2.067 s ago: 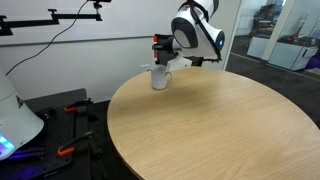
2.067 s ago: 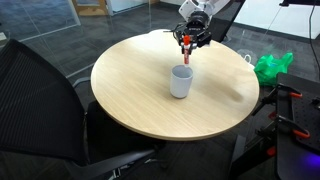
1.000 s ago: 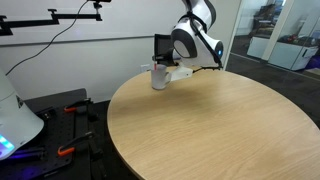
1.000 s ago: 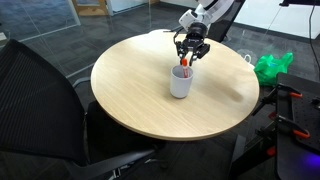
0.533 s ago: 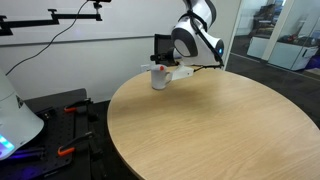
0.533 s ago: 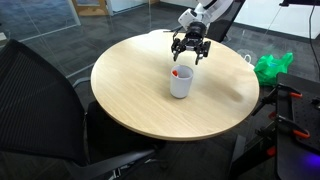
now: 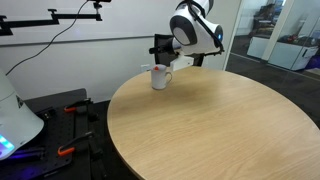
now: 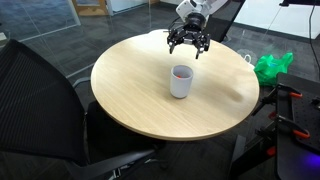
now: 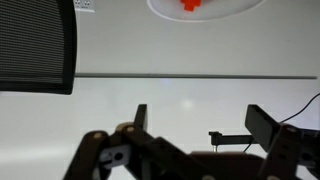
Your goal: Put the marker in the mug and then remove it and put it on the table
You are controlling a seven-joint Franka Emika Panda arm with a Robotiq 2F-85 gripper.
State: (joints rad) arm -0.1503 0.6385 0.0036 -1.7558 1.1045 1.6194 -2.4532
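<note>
Risen a little since half a second ago — hangs well clear above the mug now as before, with jaws spread wide and pinching nothing, seen as two dark fingers far apart along the bottom of the wrist view. Leaves the marker down inside the mug: visible in an exterior view only as a red patch within the rim, too short to stick out. Reads as a deliberate drop, so first half of the task done, with removal and laying on the counter not yet begun. Hangs close over the mug rather than off to the side, probably to go back down for the retrieve; likely fiddly, given so short a stick lying low between white ceramic walls. Stands upright, that mug, off the middle of the round counter and not far in from one edge. Smooth light tan wood grain on top, flat and bare around the mug — room enough to lay a marker down, though apt to let a round one roll. Round about: a black office chair drawn up close, a green bag beyond the far edge, glass partitions and a pale wall with a black boom mounted along it.
</note>
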